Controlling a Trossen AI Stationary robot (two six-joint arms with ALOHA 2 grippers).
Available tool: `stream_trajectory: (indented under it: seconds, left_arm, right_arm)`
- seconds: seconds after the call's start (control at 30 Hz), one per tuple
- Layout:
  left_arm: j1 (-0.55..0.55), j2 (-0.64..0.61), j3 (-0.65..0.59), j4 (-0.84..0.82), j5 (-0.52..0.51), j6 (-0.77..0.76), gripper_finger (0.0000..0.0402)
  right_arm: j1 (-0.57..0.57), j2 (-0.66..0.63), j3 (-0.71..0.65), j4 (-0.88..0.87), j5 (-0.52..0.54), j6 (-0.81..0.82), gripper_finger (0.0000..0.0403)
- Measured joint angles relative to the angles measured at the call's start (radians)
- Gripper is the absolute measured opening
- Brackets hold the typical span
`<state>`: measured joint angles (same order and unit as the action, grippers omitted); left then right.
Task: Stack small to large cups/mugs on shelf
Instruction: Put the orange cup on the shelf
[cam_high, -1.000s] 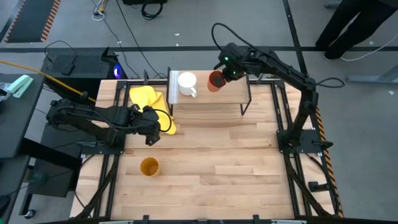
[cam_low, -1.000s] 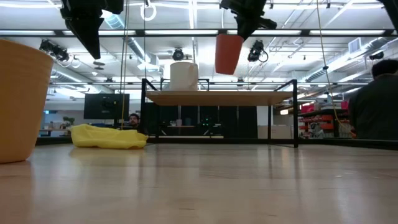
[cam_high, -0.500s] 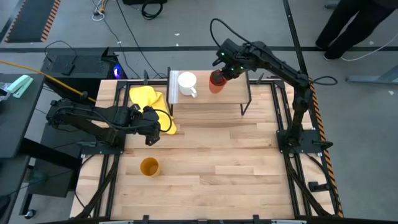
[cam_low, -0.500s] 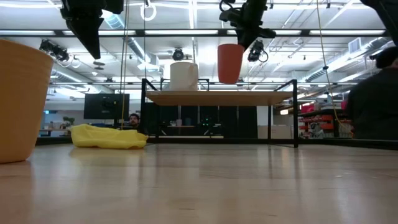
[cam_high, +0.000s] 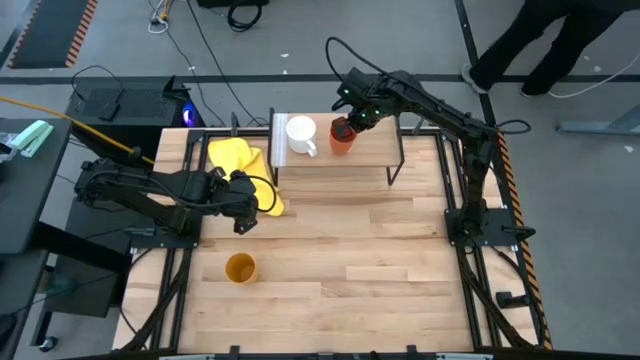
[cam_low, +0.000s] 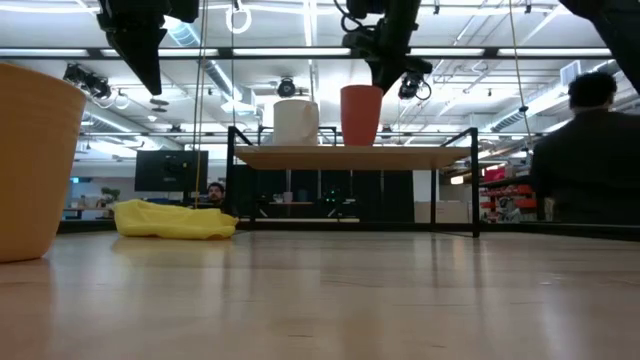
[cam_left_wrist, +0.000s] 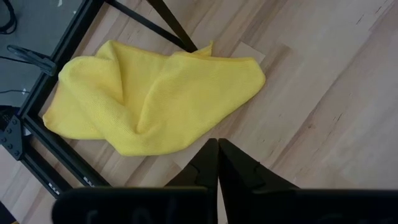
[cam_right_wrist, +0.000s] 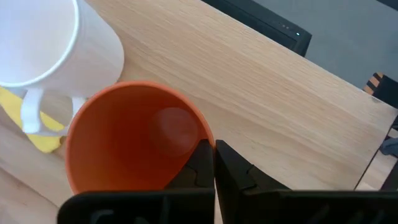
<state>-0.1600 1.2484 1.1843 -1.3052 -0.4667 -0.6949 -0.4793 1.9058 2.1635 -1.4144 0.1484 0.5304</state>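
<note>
The orange-red cup (cam_high: 342, 135) is upright at the shelf (cam_high: 370, 152), just right of the white mug (cam_high: 301, 134), which stands on its base near the shelf's white strip. In the low view the cup (cam_low: 361, 115) has its base at the shelf top (cam_low: 420, 154). My right gripper (cam_high: 352, 118) is shut on the cup. The yellow-orange cup (cam_high: 240, 267) stands on the tabletop at the near left. My left gripper (cam_high: 243, 205) is shut and empty, above the table beside the yellow cloth (cam_high: 238, 162). My right gripper pinches the orange-red cup's rim (cam_right_wrist: 200, 134) on the side away from the white mug, one finger inside the cup and one outside. The fingers come from above, pointing down. The cup is upright, its base (cam_low: 361, 143) at the shelf top; whether it rests there I cannot tell.
The yellow cloth (cam_left_wrist: 149, 99) lies crumpled on the tabletop left of the shelf. Black frame rails run along the table's left and right edges. A person (cam_high: 545, 40) walks beyond the far edge. Bare wood (cam_high: 370, 250) spreads across the middle and near right.
My right gripper has gone down and slightly toward the table's left with the orange-red cup. The cup has come from above the shelf down to its top, beside the white mug, and from a slight tilt to upright. The person behind has moved.
</note>
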Motion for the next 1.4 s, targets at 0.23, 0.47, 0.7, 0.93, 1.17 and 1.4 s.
stream_trajectory:
  seconds: [0.23, 0.47, 0.7, 0.93, 1.17, 1.4]
  left_arm:
    - [0.000, 0.000, 0.000, 0.000, 0.000, 0.000, 0.0021]
    - [0.000, 0.000, 0.000, 0.000, 0.000, 0.000, 0.0022]
    - [0.000, 0.000, 0.000, 0.000, 0.000, -0.001, 0.0014]
    - [0.000, 0.000, 0.000, 0.000, 0.000, -0.001, 0.0021]
    - [0.000, 0.000, 0.000, 0.000, 0.000, -0.001, 0.0024]
    - [0.000, 0.000, 0.000, 0.000, 0.000, -0.001, 0.0016]
  right_arm:
    - [0.000, -0.002, 0.000, 0.000, 0.001, -0.002, 0.0001]
    - [0.004, -0.002, 0.000, 0.001, 0.008, -0.004, 0.0001]
    - [0.011, -0.002, -0.014, 0.014, 0.019, -0.022, 0.0001]
    - [0.011, -0.002, -0.014, 0.014, 0.023, -0.024, 0.0002]
    - [0.011, -0.002, -0.014, 0.015, 0.023, -0.029, 0.0002]
    - [0.011, -0.002, -0.014, 0.014, 0.023, -0.034, 0.0002]
